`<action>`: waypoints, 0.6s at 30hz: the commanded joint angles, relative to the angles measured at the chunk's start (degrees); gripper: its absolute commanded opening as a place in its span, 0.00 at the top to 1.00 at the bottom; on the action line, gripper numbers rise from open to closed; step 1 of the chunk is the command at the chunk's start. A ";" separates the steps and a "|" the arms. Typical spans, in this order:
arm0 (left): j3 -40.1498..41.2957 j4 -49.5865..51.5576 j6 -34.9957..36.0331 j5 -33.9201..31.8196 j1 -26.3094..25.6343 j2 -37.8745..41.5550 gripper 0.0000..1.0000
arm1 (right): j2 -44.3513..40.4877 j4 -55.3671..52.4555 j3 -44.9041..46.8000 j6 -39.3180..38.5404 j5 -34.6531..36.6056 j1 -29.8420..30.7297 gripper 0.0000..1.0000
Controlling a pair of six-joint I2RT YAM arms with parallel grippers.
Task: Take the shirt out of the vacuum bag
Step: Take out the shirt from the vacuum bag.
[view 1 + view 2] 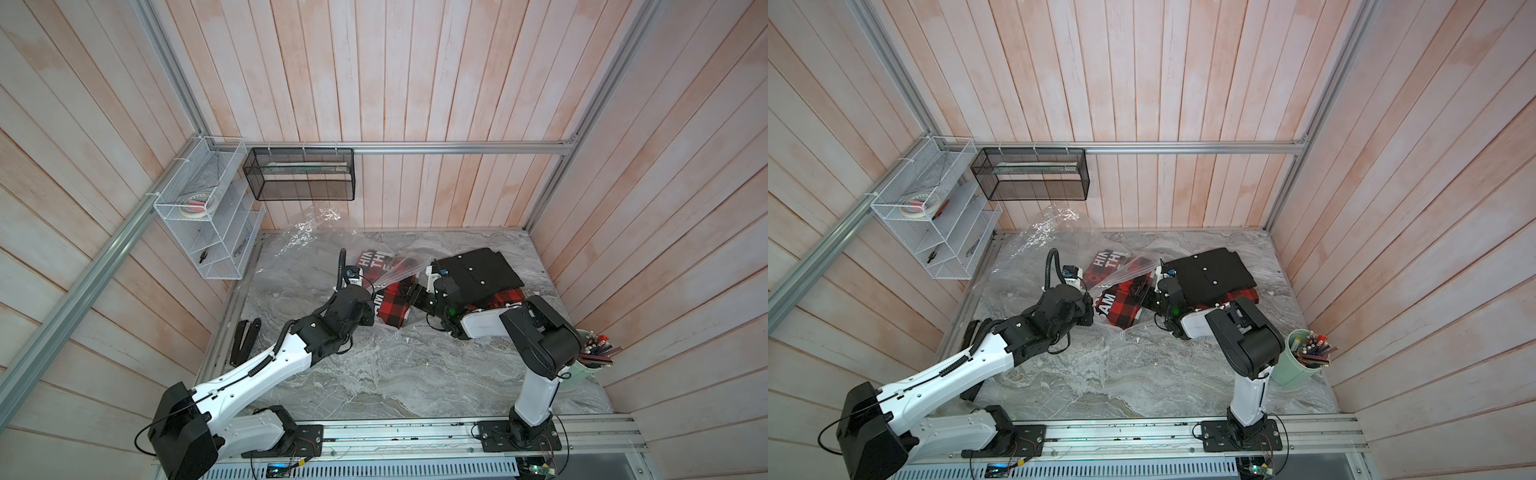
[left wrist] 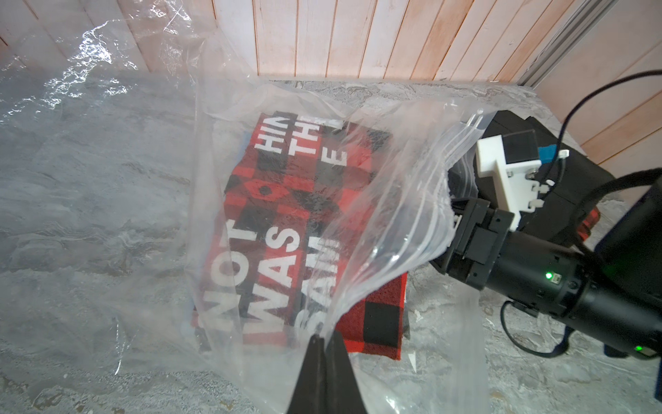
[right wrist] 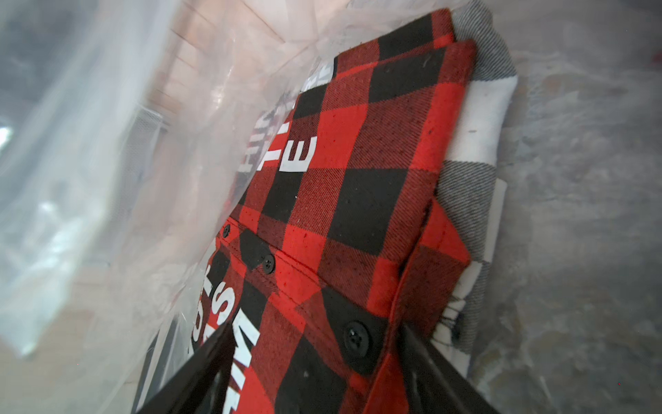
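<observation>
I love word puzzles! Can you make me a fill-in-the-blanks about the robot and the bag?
The left gripper, jaws ___, pinches the vacuum bag.
The shirt has red and ___ checks.
Its big letters are ___.
The right gripper's jaws stand either side of the ___.
Missing words: shut, black, white, shirt.

Left arm (image 1: 266, 365): stretched forward, gripper well above the table
Left pincer (image 2: 324, 337): jaws pinched together on the vacuum bag (image 2: 394, 222)
Right arm (image 1: 536, 390): elbow bent, forearm turned leftward
Right pincer (image 3: 317, 328): jaws apart
</observation>
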State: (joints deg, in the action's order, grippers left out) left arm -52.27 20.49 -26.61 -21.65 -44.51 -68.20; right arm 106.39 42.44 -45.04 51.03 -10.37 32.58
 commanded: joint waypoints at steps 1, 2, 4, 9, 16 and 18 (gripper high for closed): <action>1.12 0.97 -1.32 -0.94 0.31 1.93 1.00 | -0.68 -1.21 1.32 0.46 1.43 -0.15 0.27; 1.38 1.00 -1.24 -0.88 0.35 2.04 1.00 | -1.11 -2.39 1.44 0.08 1.73 -0.15 0.26; 1.81 1.19 -1.21 -0.85 0.31 2.11 1.00 | -1.69 -3.96 1.36 -1.15 2.09 -0.06 0.26; 2.33 1.58 -1.02 -1.32 0.30 2.06 1.00 | -0.65 -4.92 1.02 -1.33 1.98 0.11 0.26; 2.35 1.31 -1.20 -1.18 0.39 1.79 1.00 | 2.74 -3.58 -2.95 -0.39 -1.29 1.01 0.28; 2.43 1.24 -1.17 -1.20 0.33 1.75 1.00 | 3.03 -3.39 -3.81 -0.09 -1.91 1.25 0.31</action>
State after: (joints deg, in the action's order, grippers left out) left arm -50.50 21.21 -26.61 -21.67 -44.51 -67.18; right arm 108.05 38.87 -46.96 50.63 -10.41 33.17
